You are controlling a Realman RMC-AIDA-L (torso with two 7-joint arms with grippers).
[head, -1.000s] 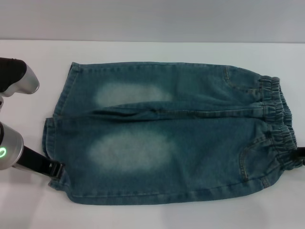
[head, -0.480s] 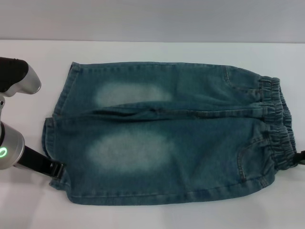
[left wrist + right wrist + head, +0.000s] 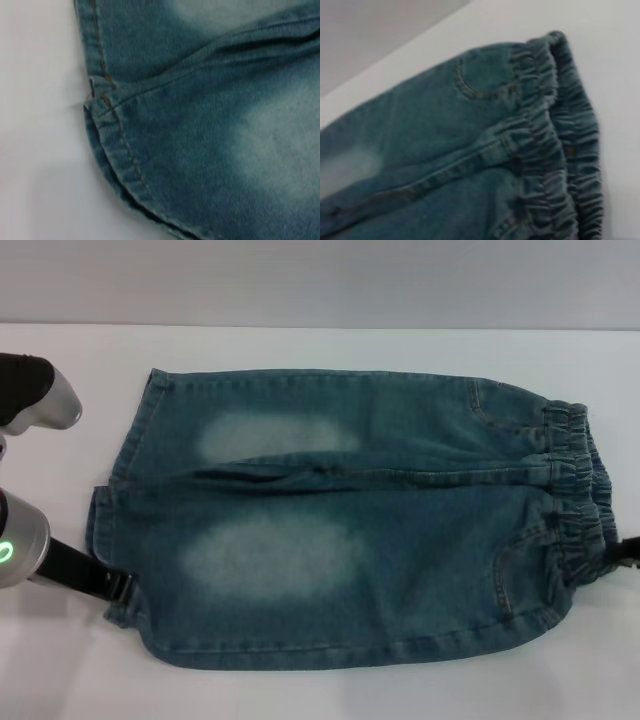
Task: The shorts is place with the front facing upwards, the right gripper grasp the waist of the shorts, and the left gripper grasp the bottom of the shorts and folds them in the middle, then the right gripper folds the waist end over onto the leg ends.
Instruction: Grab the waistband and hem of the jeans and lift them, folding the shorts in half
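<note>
At nine o'clock in the head view, the left gripper point(image 3: 118, 590) reaches in from the table's left edge, its black tip touching the near corner of the bottom of the shorts point(image 3: 122, 495); its fingers are closed on the hem. Its wrist view shows the stitched hems point(image 3: 117, 150) of both legs meeting over the white table point(image 3: 35, 125). The shorts point(image 3: 350, 525) lie flat across the table centre, front up, two pale patches showing, legs toward nine o'clock and the gathered waist point(image 3: 580, 505) toward three o'clock. At the frame's three o'clock edge, only a dark sliver of the right gripper point(image 3: 628, 550) shows beside the waistband; its grip cannot be told.
</note>
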